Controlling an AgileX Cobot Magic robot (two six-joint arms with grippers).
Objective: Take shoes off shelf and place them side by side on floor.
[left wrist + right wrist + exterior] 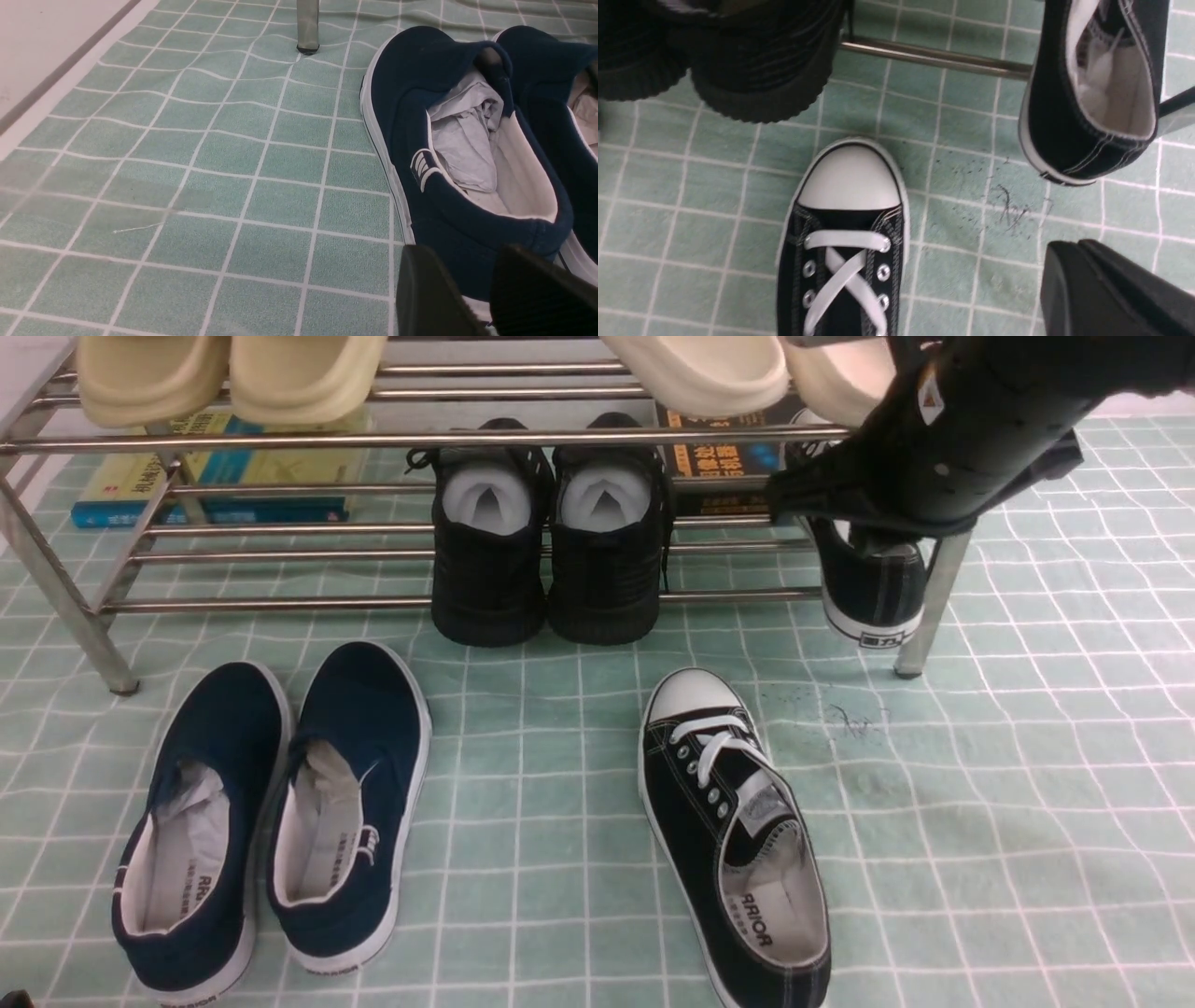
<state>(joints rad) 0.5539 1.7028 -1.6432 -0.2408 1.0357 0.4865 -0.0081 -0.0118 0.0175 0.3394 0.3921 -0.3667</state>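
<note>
Shoes, half done by the look of it: one sneaker (733, 840) lies on the floor (1027, 784). Its toe points toward the shelf (280, 441), and its long axis runs from the shelf back to the robot, heel skewed slightly right. Its mate (873, 593) sits at the right end of the shelf's lower tier, heel out toward the robot. The right gripper (1078, 261) hovers near it, holding nothing; whether its jaws are parted cannot be told. The likely next move is to grasp the mate's heel, lift it clear and set it parallel, just right of the first. The left gripper (467, 254), jaws apart, hangs by the slip-ons (467, 154).
</note>
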